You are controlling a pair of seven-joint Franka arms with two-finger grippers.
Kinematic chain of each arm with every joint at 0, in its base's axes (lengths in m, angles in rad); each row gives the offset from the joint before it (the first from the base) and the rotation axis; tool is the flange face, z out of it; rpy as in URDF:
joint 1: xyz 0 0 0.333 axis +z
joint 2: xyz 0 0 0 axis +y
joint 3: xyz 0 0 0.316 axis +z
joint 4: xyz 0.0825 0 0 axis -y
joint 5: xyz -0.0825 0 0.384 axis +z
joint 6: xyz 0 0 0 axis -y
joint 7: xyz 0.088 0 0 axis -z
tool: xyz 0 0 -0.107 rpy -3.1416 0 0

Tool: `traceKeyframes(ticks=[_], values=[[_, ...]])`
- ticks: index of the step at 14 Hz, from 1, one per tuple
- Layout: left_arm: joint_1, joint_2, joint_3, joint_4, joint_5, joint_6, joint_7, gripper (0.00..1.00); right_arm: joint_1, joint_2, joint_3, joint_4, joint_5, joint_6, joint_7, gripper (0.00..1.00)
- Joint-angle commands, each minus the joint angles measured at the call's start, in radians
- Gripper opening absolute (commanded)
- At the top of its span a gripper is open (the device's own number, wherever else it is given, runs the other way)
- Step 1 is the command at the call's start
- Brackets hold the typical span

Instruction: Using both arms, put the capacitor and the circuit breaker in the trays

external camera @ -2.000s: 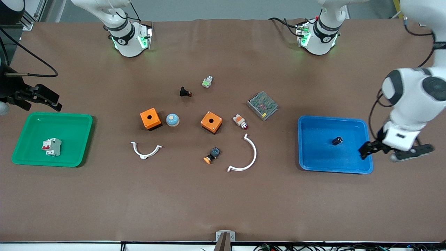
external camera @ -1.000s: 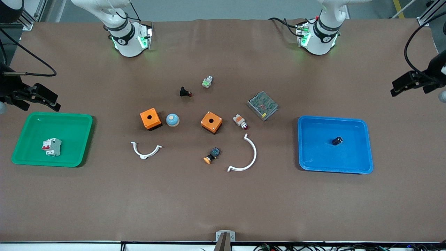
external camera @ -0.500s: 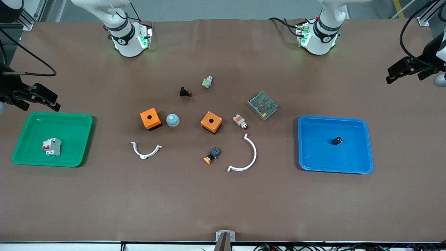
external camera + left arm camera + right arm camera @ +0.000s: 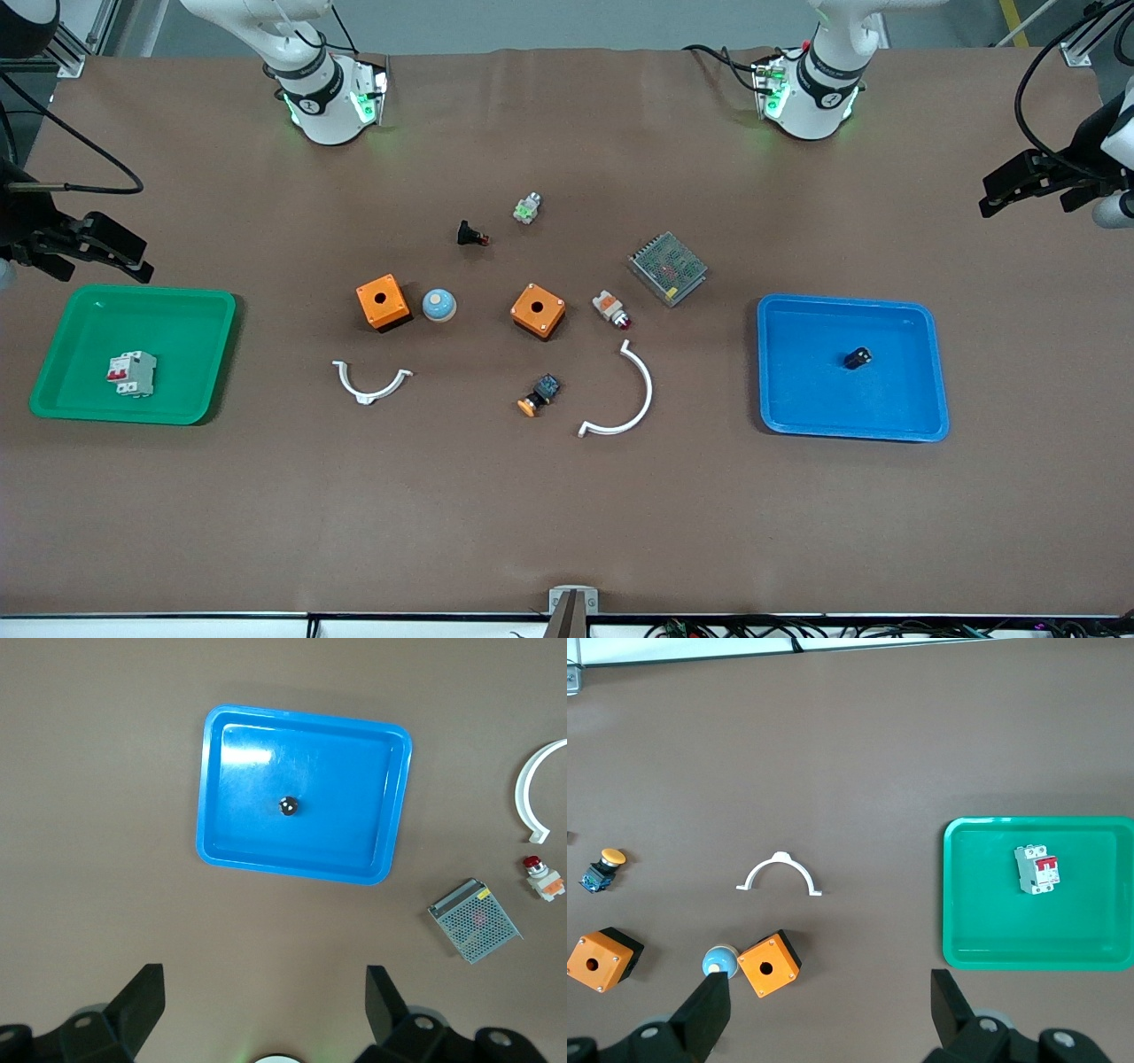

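Front view: capacitor [image 4: 857, 358] lies in blue tray [image 4: 921, 372], circuit breaker [image 4: 132, 373] in green tray [image 4: 190, 354]. Farther off, left gripper [image 4: 1019, 182] and right gripper [image 4: 93, 248] hang wide, empty. Risk: a descending gripper could knock a tray.

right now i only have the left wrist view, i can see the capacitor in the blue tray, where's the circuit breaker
Observer: The circuit breaker lies in the green tray at the right arm's end of the table.
Operator: is the right gripper holding anything
Observer: No. The right gripper is open and empty, over the table by the green tray's rim that is farther from the front camera.
Operator: and where does my own gripper sit from outside
Observer: The left gripper is open over the table at the left arm's end, not over the blue tray.
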Motion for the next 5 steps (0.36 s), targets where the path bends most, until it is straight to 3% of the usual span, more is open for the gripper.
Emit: traceKeyframes(ticks=[1,5], values=[[-0.013,0.008,0.01,0.037,0.013,-0.02,0.019,1.0,0.005,0.009,-0.002,0.021,-0.01,-0.006,0.015,1.0],[-0.016,0.006,0.004,0.04,0.013,-0.023,0.001,1.0,0.005,0.011,-0.002,0.021,-0.008,-0.006,0.015,1.0]])
